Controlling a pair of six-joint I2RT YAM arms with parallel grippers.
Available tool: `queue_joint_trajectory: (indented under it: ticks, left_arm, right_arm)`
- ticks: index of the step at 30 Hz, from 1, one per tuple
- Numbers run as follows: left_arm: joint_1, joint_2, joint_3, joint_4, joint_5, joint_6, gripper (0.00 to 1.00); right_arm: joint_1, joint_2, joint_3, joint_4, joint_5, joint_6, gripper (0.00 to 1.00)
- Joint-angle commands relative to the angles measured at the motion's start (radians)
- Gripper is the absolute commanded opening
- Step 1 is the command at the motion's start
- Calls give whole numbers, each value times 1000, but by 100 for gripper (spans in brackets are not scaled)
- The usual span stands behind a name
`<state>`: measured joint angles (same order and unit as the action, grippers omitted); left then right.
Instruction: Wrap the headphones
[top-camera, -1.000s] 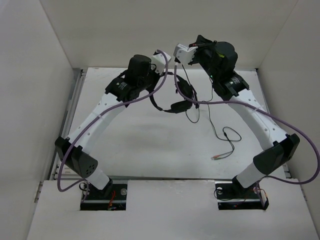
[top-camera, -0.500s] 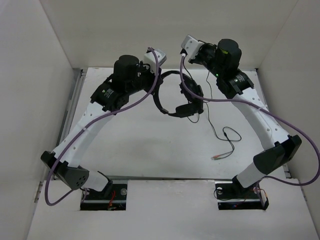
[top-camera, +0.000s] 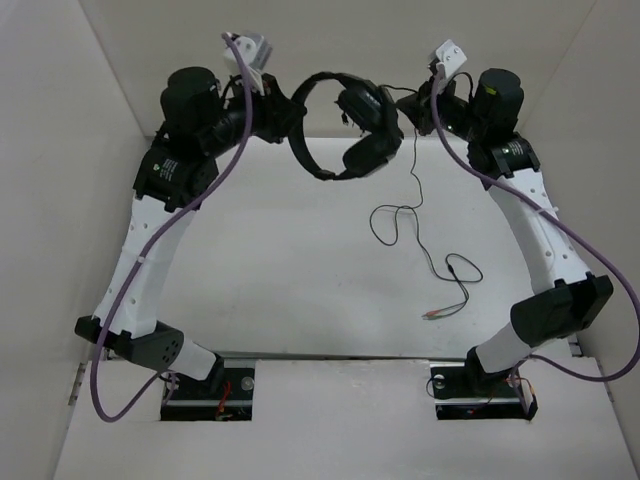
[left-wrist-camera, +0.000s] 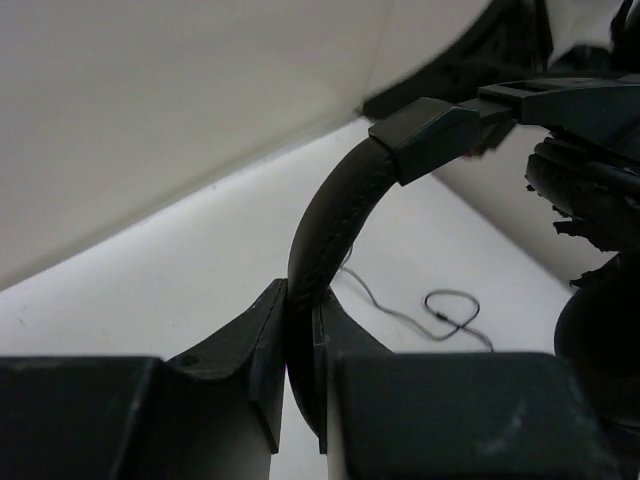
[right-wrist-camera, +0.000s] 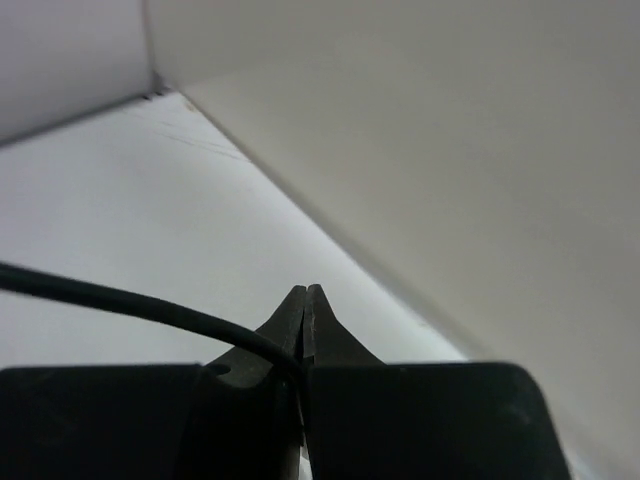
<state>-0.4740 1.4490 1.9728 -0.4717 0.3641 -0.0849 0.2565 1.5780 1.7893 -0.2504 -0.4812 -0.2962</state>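
Observation:
The black headphones (top-camera: 355, 125) hang in the air near the back wall, between my two arms. My left gripper (top-camera: 288, 112) is shut on the headband (left-wrist-camera: 330, 215), which runs up between the fingers in the left wrist view. My right gripper (top-camera: 415, 100) is shut on the thin black cable (right-wrist-camera: 120, 303) close to the earcups. The cable (top-camera: 410, 215) drops from there to the table, loops, and ends in pink and green plugs (top-camera: 432, 315) at the right.
White walls enclose the table (top-camera: 280, 290) at the back and both sides. Thick purple robot cables (top-camera: 235, 190) hang along both arms. The two arm bases sit at the near edge.
My left arm has risen and my right has come down a little as both grippers turned, lifting the headphones higher. The cable still lies looped on the table.

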Motion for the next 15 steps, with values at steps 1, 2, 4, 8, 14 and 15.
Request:
queue_joint_trajectory:
  ticks: [1, 2, 4, 8, 14, 15]
  left_arm:
    - [51, 13, 116, 81, 104, -168, 0]
    - [61, 22, 133, 81, 110, -183, 0]
    - [79, 42, 167, 81, 124, -220, 0]
    - [117, 76, 204, 110, 154, -315, 0]
    - [177, 126, 250, 180, 205, -458, 0]
    - [182, 132, 259, 186, 208, -470, 0]
  right_arm:
    - [-18, -55, -48, 97, -252, 366, 0]
    - [-17, -62, -71, 121, -278, 418, 0]
    - [-17, -78, -119, 167, -341, 509, 0]
    - [23, -98, -212, 282, -440, 682, 3]
    - [71, -104, -369, 549, -504, 971, 13]
    - [77, -98, -389, 594, -514, 1015, 17]
